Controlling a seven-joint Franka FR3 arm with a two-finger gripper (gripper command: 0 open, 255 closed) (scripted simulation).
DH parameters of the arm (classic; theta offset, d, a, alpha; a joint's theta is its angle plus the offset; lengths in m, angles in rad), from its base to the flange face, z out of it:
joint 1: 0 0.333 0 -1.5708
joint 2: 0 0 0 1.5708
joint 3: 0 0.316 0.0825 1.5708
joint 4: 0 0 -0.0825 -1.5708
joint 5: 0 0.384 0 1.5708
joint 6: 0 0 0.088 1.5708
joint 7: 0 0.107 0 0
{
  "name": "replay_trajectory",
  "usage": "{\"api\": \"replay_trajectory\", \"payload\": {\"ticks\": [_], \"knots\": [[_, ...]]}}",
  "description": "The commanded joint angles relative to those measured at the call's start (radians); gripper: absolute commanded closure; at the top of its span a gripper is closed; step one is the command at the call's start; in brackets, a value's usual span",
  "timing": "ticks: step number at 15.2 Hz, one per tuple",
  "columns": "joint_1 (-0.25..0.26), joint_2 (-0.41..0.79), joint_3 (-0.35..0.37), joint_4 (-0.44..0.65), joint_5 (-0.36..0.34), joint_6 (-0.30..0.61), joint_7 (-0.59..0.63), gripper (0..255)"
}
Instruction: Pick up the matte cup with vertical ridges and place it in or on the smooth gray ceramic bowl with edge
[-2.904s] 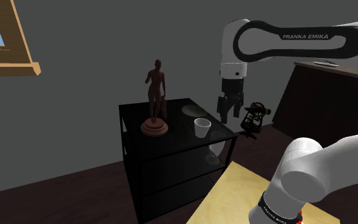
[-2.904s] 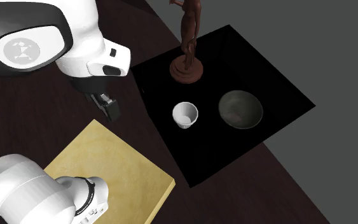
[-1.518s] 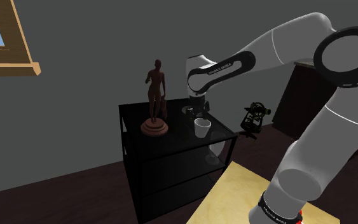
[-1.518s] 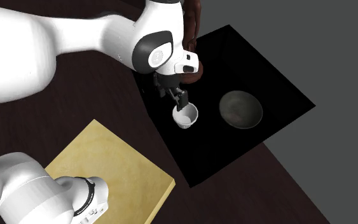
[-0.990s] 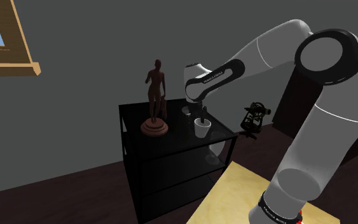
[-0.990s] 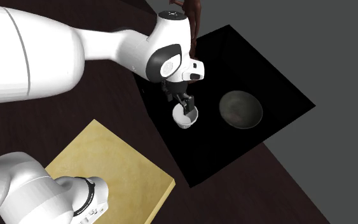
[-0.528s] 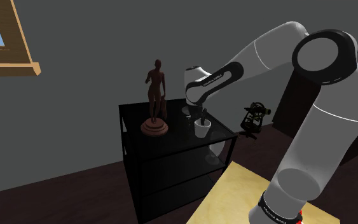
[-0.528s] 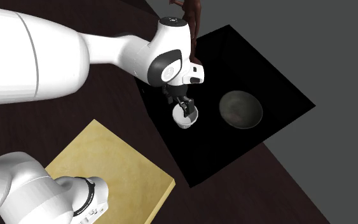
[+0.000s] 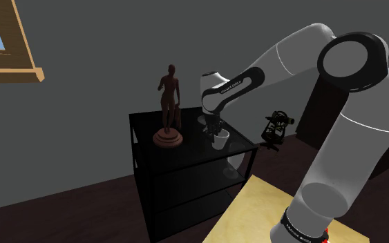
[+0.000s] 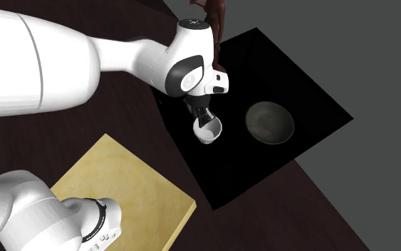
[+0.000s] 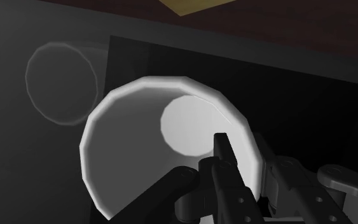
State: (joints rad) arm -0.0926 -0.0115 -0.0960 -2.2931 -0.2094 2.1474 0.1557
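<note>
My jaws are down at the white cup, which stands upright on the black tabletop, a little in from the middle of the edge that faces my stand. In the wrist view one of my fingers reaches down inside the cup, close against its wall. The other shows dimly just outside the same stretch of rim. The jaws stand narrow and, as far as I can see, they are clamped on that wall. The cup's base rests on the tabletop. From above its rim looks faceted and its inside is plain white.

The grey bowl sits upright near the cup but apart from it, further in from that edge, about the middle of the tabletop. Its hollow shows a dull grey-green.

A brown figurine of a standing person on a round base stands near the adjoining edge, the one at the second exterior view's top left, well clear of both cup and bowl.

Under the tabletop the black frame carries two shelves. My white arm arches from the stand, whose top is pale yellow, over to the cup. In the shoulder view a wooden window frame sits at the upper left on the grey wall.
</note>
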Motion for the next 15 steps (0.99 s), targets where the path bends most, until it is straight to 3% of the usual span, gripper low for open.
{"api": "replay_trajectory", "payload": {"ticks": [1, 4, 15], "knots": [[0.000, 0.001, 0.000, 0.000, 0.000, 0.000, 0.000, 255], [0.000, 0.001, 0.000, -0.001, 0.000, 0.000, 0.000, 255], [0.003, -0.075, 0.004, 0.071, 0.010, -0.146, -0.023, 255]]}}
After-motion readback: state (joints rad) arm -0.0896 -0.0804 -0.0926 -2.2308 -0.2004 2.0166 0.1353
